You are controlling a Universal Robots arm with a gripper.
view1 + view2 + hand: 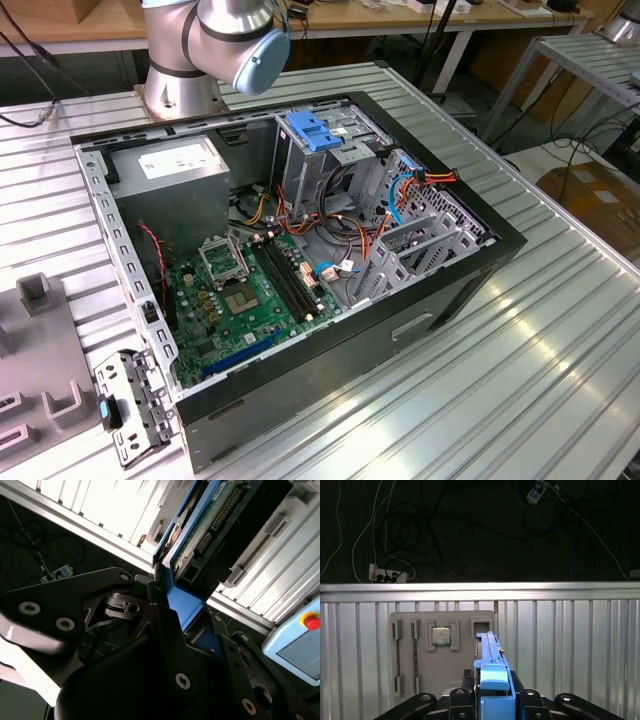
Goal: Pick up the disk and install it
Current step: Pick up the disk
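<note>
1. One disk point(200, 535), one gripper point(180, 612). The dark fingers are clamped on the disk's blue carrier end, one finger on each side, as both wrist views show.
2. Position: the disk is off the bench point(570, 645) and carried on edge. In the second wrist view its green circuit-board face shows. In the first wrist view its thin blue edge runs away from the gripper, in line with a grey fixture plate point(442, 655) lying on the bench.
3. Step in hand, as I judge it: the pick-up is done and the install is not. The open computer case point(400, 330) lies on the bench in the exterior view, with the disk not in it.
4. Doing it well (my judgement):
   - The hold is at one end only, so most of the body overhangs. Slow, smooth travel should limit swing.
   - The plastic carrier looks smooth, so the disk could creep in the fingers. Watch that its edge does not tilt.
   - The circuit-board face is bare and should meet nothing.
   - Loose orange cables point(335, 225) and sheet-metal cage walls crowd the case, so both are snag risks.
5. Count:
   - disk: one
   - gripper: one
   - computer case: one
   - motherboard point(240, 290) inside it: one
   - light-blue plate point(310, 130) atop the drive cage: one
   - grey fixture plate: one
   - square chip point(440, 636) seated in it: one
   - green strip point(414, 655) in it, likely a memory stick: one
   - red button point(311, 622) on a pendant, second wrist view: one
</note>
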